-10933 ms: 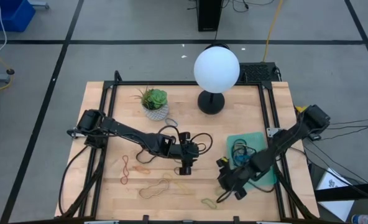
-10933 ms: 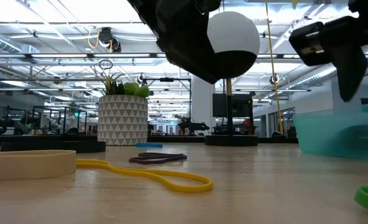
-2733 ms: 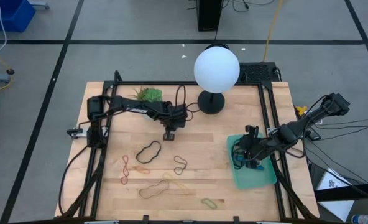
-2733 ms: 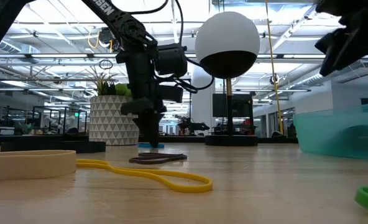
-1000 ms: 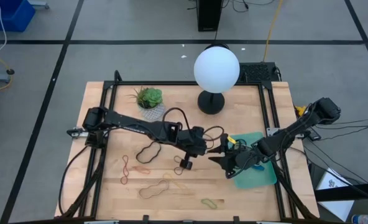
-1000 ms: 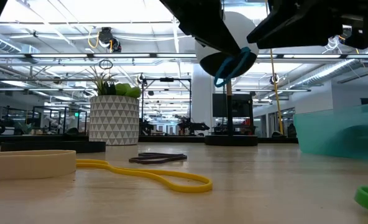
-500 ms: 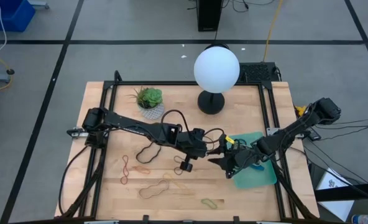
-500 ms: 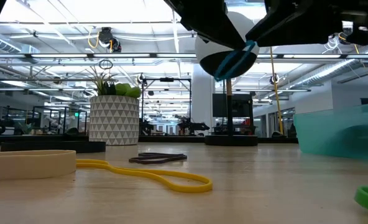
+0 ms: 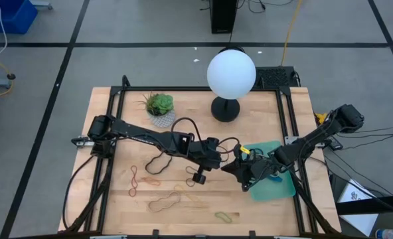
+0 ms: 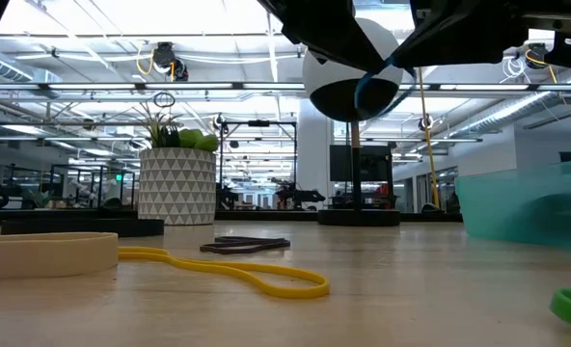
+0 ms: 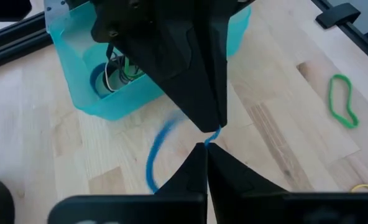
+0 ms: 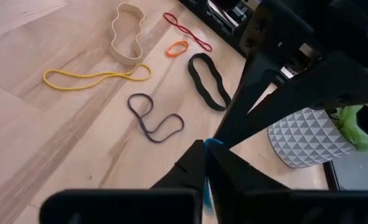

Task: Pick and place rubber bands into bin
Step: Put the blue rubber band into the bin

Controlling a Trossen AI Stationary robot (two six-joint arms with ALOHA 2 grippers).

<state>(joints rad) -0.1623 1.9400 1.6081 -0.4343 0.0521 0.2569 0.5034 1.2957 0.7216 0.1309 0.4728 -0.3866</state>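
My left gripper [image 9: 223,163] and my right gripper [image 9: 232,167] meet tip to tip above the table, just left of the teal bin [image 9: 280,189]. Both are shut on a blue rubber band [image 10: 367,92], which hangs between them in a thin loop. The bin holds a few bands [image 11: 115,71]. Loose bands lie flat on the wood: black [image 9: 158,160], purple [image 9: 192,176], tan [image 9: 164,201], yellow [image 12: 97,76], red [image 9: 133,182], orange [image 12: 178,48] and green [image 9: 223,216]. My left gripper pinches the blue band's top [image 11: 212,132] at its fingertips, slanting down from the table's left. The band's remaining length [image 11: 154,158] hangs slack below, clear of the table. My right gripper pinches the same band [image 12: 212,142] at its fingertips, coming nearly level from the table's right, its tips right against the left gripper's tips. A blue strand [image 12: 207,186] runs down between its fingers.
A white patterned plant pot [image 9: 163,113] stands at the far left. A lamp with a white globe [image 9: 231,73] stands at the far middle. Black cables [image 9: 183,126] loop off the left arm. There is bare wood near the front edge, between the green and tan bands.
My right gripper has shut on the blue band at the left gripper's tips. It stood open around that spot a second ago. In the low view the band has gone from lying on the table by the pot to hanging between the grippers. Both arms have moved up.
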